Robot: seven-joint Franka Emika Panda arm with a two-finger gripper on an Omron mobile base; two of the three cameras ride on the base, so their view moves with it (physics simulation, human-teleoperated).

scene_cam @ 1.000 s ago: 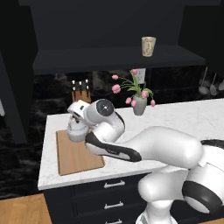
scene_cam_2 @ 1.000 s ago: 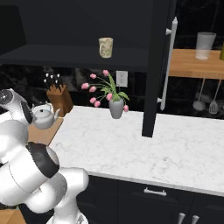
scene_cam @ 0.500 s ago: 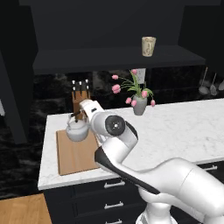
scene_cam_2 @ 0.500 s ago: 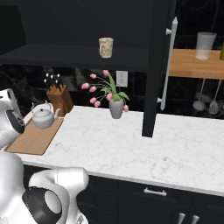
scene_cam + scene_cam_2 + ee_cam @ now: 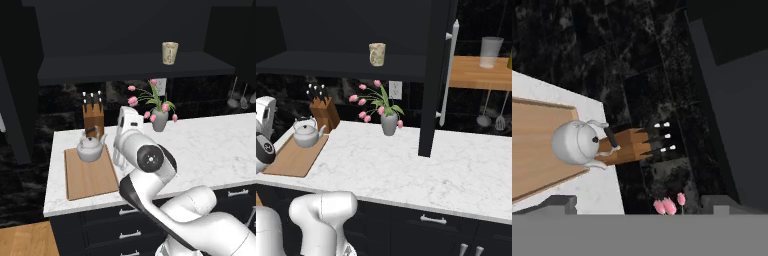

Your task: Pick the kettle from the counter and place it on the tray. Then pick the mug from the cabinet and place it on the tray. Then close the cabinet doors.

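**Kettle on the tray, mug on the cabinet shelf**

The kettle sits upright on the far end of the tray, with its dark arched handle over the lid. The tray lies flat at the left end of the marble surface, its long side running toward the wall. Just behind the kettle, against the dark backsplash, stands a wooden knife block. From the right base camera the kettle again stands at the back of the tray, with the knife block just behind and to the right.

The mug stands upright on the dark shelf of the open cabinet, above and to the right of a grey vase of pink flowers on the surface. In the right base camera the mug is on the same shelf, and one cabinet door stands open with its long bar handle facing right.

The claw holds nothing, its jaws spread wide apart. The hand camera looks at the kettle on the tray, with the knife block touching or just beside it in that view, and pink blossoms near the bottom edge. The white arm rises in front of the surface, right of the tray, with the hand lifted well clear of the kettle.
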